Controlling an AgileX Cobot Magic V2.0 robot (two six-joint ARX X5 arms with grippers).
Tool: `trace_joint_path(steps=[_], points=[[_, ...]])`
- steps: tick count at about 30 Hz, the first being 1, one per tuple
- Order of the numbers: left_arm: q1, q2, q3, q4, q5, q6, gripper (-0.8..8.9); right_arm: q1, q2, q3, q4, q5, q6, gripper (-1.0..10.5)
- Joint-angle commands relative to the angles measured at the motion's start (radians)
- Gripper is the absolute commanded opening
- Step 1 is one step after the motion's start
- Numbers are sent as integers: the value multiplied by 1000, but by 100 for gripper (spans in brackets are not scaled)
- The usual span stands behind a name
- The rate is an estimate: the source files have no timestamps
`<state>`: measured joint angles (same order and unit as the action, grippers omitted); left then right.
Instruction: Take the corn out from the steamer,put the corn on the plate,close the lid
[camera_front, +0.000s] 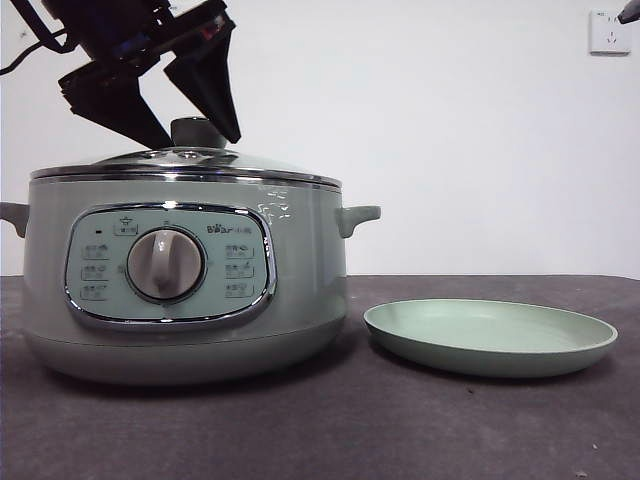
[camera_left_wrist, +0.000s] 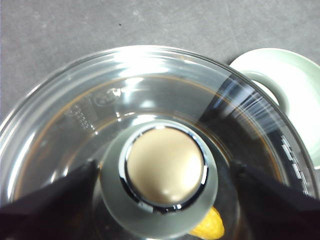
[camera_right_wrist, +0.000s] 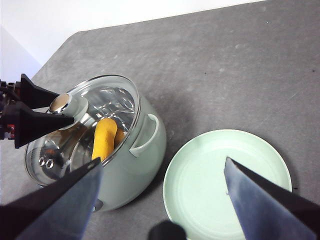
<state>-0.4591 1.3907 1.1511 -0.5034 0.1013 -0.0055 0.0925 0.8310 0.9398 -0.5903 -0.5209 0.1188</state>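
Front view shows the steamer (camera_front: 185, 280) standing on the left of the dark counter (camera_front: 400, 430), with the glass lid (camera_front: 190, 160) seated on its rim and the pale green plate (camera_front: 490, 335) just beside it on the right, apart from the pot's base. The left gripper (camera_front: 165, 105) hangs above the lid with its black jaws spread wide, one on either side of the knob (camera_front: 197, 130) but not yet closed on it; the left wrist view confirms this, with the knob's cap centred between the two jaws and clear gaps on both sides.

Through the glass, the corn (camera_right_wrist: 105, 137) lies inside the steamer, a yellow-orange cob resting against the inner wall; a tip of it also shows under the knob in the left wrist view. The plate carries nothing.

The right gripper (camera_right_wrist: 160, 200) waits high over the counter, above the near edge of the plate, with its jaws wide apart and holding nothing.

By my reading, the task is at its very start: no step is finished. The lid is on, so the corn cannot be reached until the left gripper closes on the knob and lifts the lid away. After that the corn has to be picked out, set on the plate, and the lid returned to the steamer.
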Motion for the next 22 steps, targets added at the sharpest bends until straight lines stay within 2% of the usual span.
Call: trace_joint_path(steps=[1, 6, 15, 19, 22], points=[[-2, 5, 2, 2, 3, 17, 204, 2, 0, 2, 5, -1, 14, 409], [-2, 5, 2, 4, 3, 37, -3, 2, 0, 2, 5, -1, 14, 409], [-2, -15, 42, 29, 3, 37, -9, 19, 7, 2, 19, -5, 16, 408], [0, -64, 92, 27, -1, 36, -9, 81, 34, 3, 62, -1, 23, 408], [0, -116, 131, 5, -51, 36, -9, 155, 81, 19, 85, 13, 40, 405]])
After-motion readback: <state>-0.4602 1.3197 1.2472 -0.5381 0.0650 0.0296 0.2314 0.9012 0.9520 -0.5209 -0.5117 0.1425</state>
